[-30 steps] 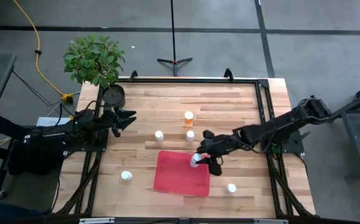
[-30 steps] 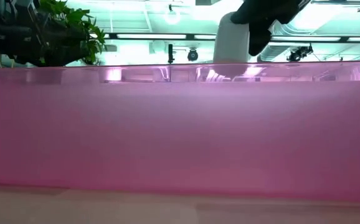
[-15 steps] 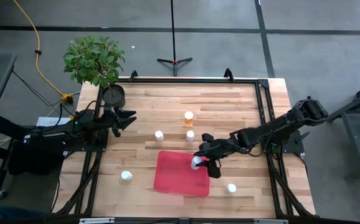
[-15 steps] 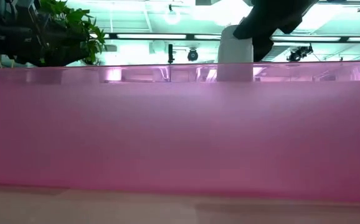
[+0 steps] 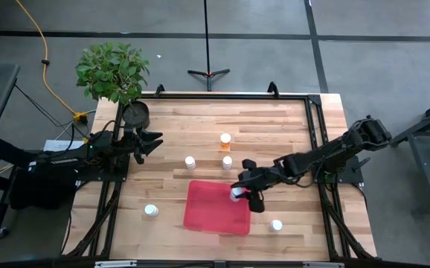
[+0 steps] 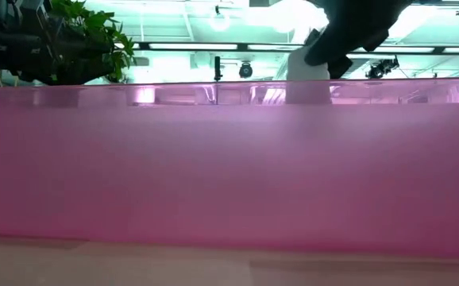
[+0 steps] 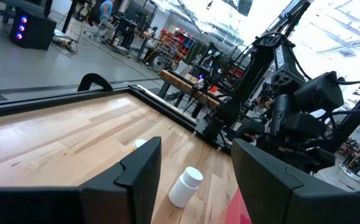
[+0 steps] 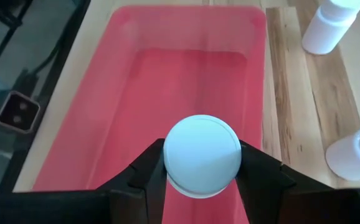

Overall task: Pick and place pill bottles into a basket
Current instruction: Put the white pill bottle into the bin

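High: right jaws (image 5: 236,193) grip a bottle (image 5: 234,195) over the basket (image 5: 216,208); five bottles remain on the counter (image 5: 267,126).
Low: bottle above the basket wall.
Left wrist: left jaws (image 7: 195,171) wide, idle.
Right wrist: basket empty, none placed yet.

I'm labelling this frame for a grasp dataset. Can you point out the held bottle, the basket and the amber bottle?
Held bottle (image 8: 202,154): right wrist view, middle of its white cap.
Basket (image 5: 204,212): high view, bare red floor.
Amber bottle (image 5: 225,139): high view, its cap seen from above.
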`<state>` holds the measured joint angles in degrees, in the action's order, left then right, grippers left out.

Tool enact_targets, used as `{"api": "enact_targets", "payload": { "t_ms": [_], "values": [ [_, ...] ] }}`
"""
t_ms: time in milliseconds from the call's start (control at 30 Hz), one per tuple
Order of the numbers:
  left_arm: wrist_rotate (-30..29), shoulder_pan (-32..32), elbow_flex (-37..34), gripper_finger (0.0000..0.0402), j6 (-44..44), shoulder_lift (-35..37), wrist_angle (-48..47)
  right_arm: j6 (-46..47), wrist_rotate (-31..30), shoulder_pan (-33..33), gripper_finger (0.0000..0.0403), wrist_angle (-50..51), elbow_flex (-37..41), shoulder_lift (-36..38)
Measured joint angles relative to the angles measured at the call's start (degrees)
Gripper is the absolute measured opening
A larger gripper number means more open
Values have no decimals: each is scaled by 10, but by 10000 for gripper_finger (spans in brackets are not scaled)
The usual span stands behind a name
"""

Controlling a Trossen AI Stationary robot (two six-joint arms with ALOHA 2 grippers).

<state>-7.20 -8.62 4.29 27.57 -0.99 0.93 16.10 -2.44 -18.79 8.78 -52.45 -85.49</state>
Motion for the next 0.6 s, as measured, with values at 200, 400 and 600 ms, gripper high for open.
{"api": "enact_targets", "payload": {
  "t_ms": [200, 400, 600],
  "values": [
    [-2, 0, 0, 230, 0, 0, 0, -27, 1, 0, 148, -5, 3, -2],
    [-14, 0, 0, 230, -1, 0, 0, -46, 21, 0, 148, -39, 20, -12],
    [-15, 0, 0, 230, -1, 0, -11, -75, 14, 0, 148, -38, 20, -24]
  ]
}}
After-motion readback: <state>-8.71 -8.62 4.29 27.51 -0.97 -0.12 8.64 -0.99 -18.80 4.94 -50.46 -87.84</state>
